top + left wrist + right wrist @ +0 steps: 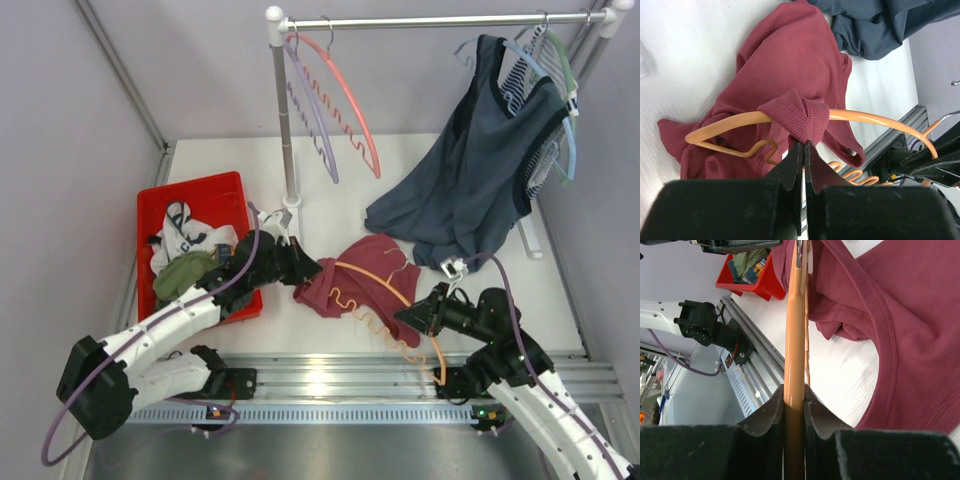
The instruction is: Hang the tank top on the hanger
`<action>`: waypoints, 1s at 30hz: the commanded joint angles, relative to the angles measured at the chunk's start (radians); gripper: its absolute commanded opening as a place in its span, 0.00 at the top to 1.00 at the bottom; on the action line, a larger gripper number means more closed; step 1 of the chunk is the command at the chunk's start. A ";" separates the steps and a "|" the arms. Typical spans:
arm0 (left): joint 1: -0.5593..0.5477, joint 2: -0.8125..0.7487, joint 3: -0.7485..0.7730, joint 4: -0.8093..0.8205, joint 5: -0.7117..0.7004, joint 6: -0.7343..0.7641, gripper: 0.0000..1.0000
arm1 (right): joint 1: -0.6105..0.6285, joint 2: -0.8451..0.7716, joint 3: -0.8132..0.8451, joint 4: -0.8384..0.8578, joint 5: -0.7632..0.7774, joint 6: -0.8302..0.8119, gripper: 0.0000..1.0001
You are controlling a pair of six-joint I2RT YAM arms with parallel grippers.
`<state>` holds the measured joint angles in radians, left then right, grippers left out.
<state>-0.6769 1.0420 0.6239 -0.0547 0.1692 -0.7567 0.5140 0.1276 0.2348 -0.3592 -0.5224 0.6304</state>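
Observation:
The maroon tank top lies crumpled on the white table between the arms. The orange hanger lies over it; its wavy bar faces the near edge. One strap is wrapped over the hanger's arm. My left gripper is shut on that strap, at the top's left edge in the top view. My right gripper is shut on the hanger's arm, short of the hanger's right end in the top view. The tank top also covers much of the right side of the right wrist view.
A red bin with white and olive garments stands at the left. A rail on a post holds pink-red and lilac hangers and a dark blue-grey top. Metal rails run along the near edge.

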 commanded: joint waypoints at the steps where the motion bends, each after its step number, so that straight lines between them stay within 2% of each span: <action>1: 0.002 -0.010 0.059 0.009 0.035 -0.004 1.00 | 0.000 0.047 -0.008 0.193 -0.014 -0.026 1.00; 7: 0.002 -0.005 0.077 0.000 0.038 -0.003 1.00 | 0.037 0.182 -0.015 0.351 0.005 -0.029 1.00; 16: 0.002 0.010 0.111 -0.034 0.021 0.028 1.00 | 0.247 0.398 -0.003 0.557 0.186 -0.083 1.00; 20: 0.005 0.010 0.137 -0.091 -0.051 0.066 1.00 | 0.342 0.437 -0.002 0.595 0.292 -0.107 1.00; 25: 0.019 0.044 0.155 -0.155 -0.114 0.115 1.00 | 0.353 0.405 -0.008 0.597 0.363 -0.141 1.00; 27: 0.020 0.053 0.154 -0.166 -0.119 0.128 0.90 | 0.353 0.406 -0.003 0.591 0.363 -0.155 1.00; 30: 0.020 0.052 0.149 -0.174 -0.141 0.146 0.66 | 0.354 0.423 0.005 0.583 0.334 -0.162 1.00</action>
<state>-0.6617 1.0939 0.7433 -0.2085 0.0711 -0.6468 0.8520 0.5507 0.2092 0.1135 -0.1955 0.5095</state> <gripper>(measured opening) 0.273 0.135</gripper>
